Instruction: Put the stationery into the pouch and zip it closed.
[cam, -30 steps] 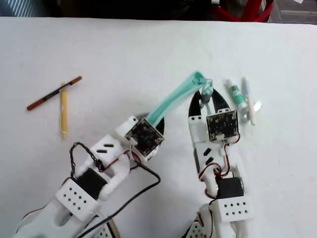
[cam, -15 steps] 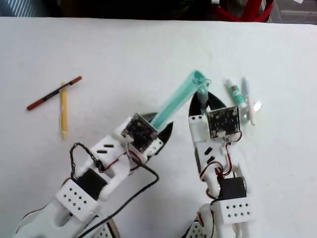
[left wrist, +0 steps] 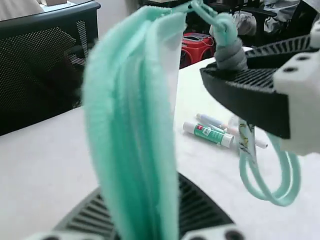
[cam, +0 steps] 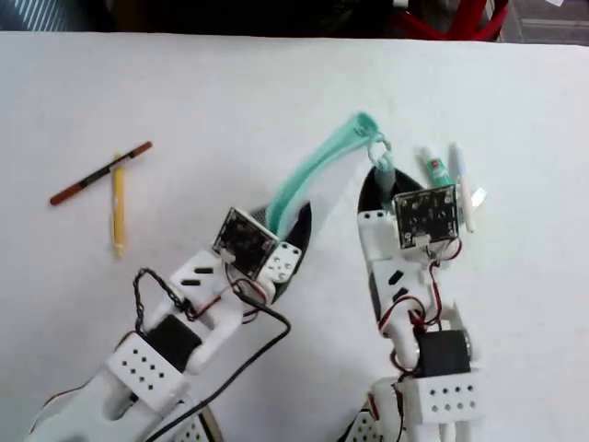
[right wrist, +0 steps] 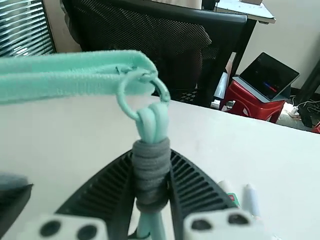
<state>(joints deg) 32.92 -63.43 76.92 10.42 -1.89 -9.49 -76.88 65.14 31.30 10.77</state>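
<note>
- Hanging between the two arms, clear of the counter point(cam: 184, 92): one mint-green pouch point(cam: 317, 175), fabric, with a pale see-through side panel. It runs on a slant from the left hand up to the right hand.
- Left hand point(cam: 293, 226): pinching the near end of the pouch, with the cloth bunched between its jaws in the left wrist view.
- Right hand point(right wrist: 150, 160): pressed together on the grey wrap point(right wrist: 150, 175) of the zip's pull cord, just below the ring point(right wrist: 142, 92) at the pouch's far corner.
- Zip: whether the mouth stands open cannot be told.
- Stationery, none of it in the pouch:
  - glue stick point(cam: 440, 175) and white pen point(cam: 463, 189), lying together on the counter just beside the right hand;
  - red-brown pen point(cam: 101, 173) and yellow pen point(cam: 118, 204), touching each other, well apart to the left.
- Handling, as judged: the pouch is light, soft and limp, so it sags and folds unless kept taut from both ends. Best holds are the hemmed end and the wrapped cord. The pens are stiff, slim and liable to roll, so grip them mid-barrel.
</note>
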